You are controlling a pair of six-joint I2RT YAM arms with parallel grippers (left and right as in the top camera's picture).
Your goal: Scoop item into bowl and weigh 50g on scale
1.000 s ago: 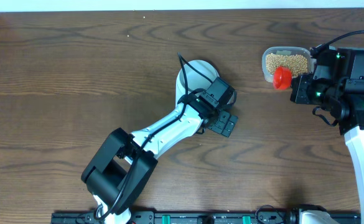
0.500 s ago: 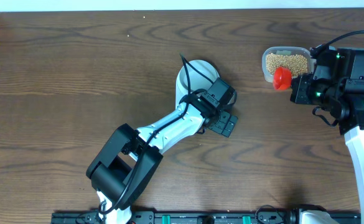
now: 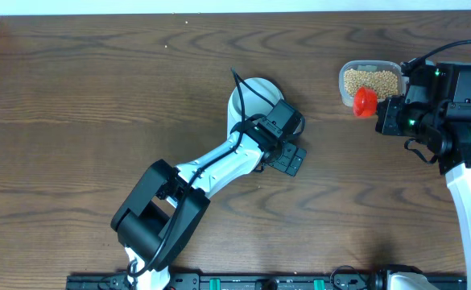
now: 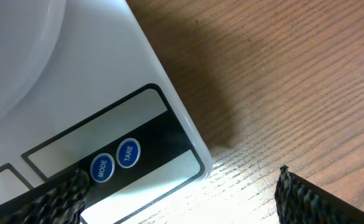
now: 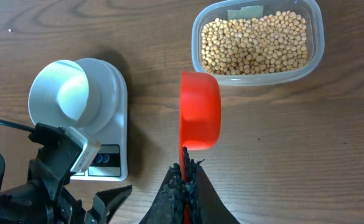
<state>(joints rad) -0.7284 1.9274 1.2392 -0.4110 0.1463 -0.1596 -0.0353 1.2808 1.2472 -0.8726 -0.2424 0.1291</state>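
Note:
Tan beans [image 5: 256,40] fill a clear tub [image 3: 371,80] at the back right. The pale bowl [image 5: 70,93] sits on the white scale [image 5: 116,134]; no beans show in it. My left gripper [image 4: 178,196] hangs open just above the scale's [image 4: 107,81] button end, near the MODE and TARE buttons [image 4: 113,160]. In the overhead view it [image 3: 287,157] sits in front of the bowl [image 3: 251,90]. My right gripper [image 5: 185,180] is shut on the handle of a red scoop [image 5: 200,112]. The scoop [image 3: 365,101] is held beside the tub's near edge and looks empty.
Dark wooden table [image 3: 98,97] all round. The left arm [image 3: 211,173] stretches diagonally from the front edge to the scale, with a black cable over the bowl. The right arm's body [image 3: 452,105] stands at the right edge.
The left arm's rear links shifted slightly right a second ago and then stopped. Its gripper stayed over the scale. The right arm and scoop have not moved.

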